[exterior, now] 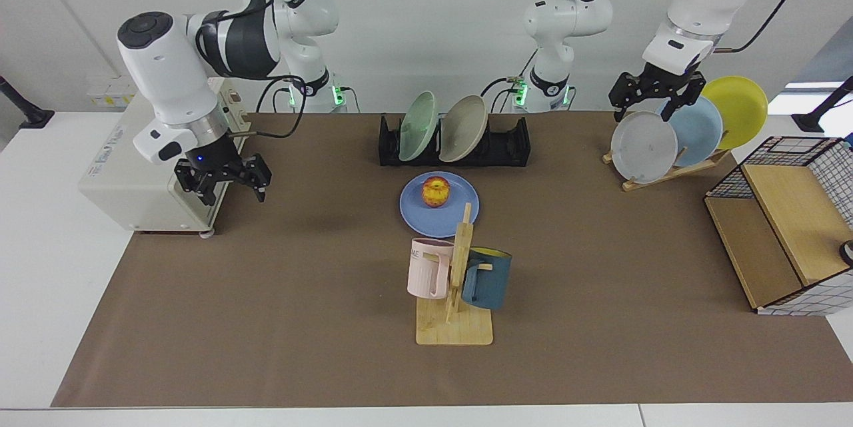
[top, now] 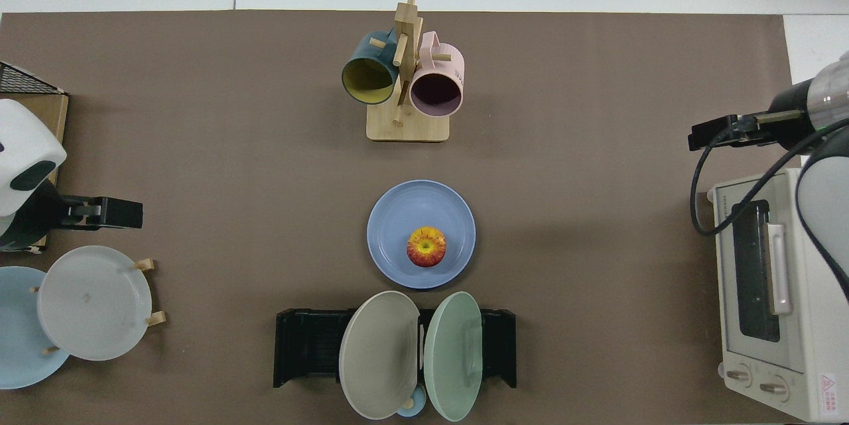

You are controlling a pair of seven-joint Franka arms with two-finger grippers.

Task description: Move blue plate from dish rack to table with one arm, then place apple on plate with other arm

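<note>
The blue plate (exterior: 426, 219) (top: 396, 226) lies flat on the table's brown mat (exterior: 266, 320), just in front of the black dish rack (exterior: 510, 146) (top: 305, 345). The apple (exterior: 435, 191) (top: 426, 246) sits on the plate, toward the rack side. My right gripper (exterior: 231, 194) (top: 713, 134) hangs open and empty above the mat beside the toaster oven, far from the plate. My left gripper (exterior: 652, 107) (top: 106, 213) hovers open and empty over the wooden plate stand.
A green plate (exterior: 417, 126) and a beige plate (exterior: 463, 128) stand in the rack. The mug tree (exterior: 456, 280) holds two mugs just in front of the blue plate. A toaster oven (exterior: 133, 167), a plate stand (exterior: 666, 172) and a wire basket (exterior: 786, 227) line the sides.
</note>
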